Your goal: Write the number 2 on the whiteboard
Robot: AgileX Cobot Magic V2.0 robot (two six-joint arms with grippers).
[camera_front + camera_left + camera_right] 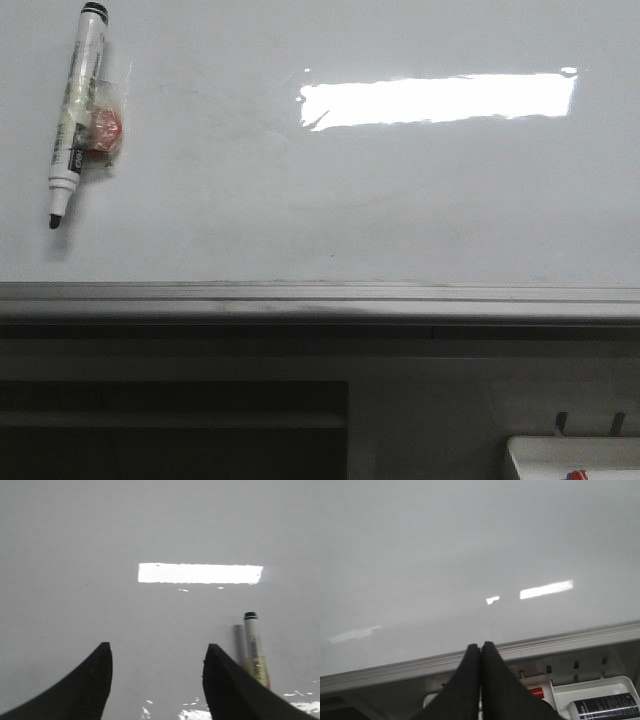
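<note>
The whiteboard [400, 200] fills the front view, glossy white with a bright glare strip and a grey metal edge strip [320, 298] along its near side. No number 2 shows on it. A white marker [74, 115] with a black uncapped tip lies on the board at far left, a small red-and-clear wrapped item [103, 128] taped to it. My left gripper [156, 652] is open and empty above the board, with the marker [255, 647] just beside one finger. My right gripper [481, 646] is shut and empty, over the board's edge strip [560, 640].
A small white tray [575, 458] with a red item sits below the board at the near right. In the right wrist view the tray [620, 682] holds a dark-labelled bottle [605, 706] and a red piece [536, 692].
</note>
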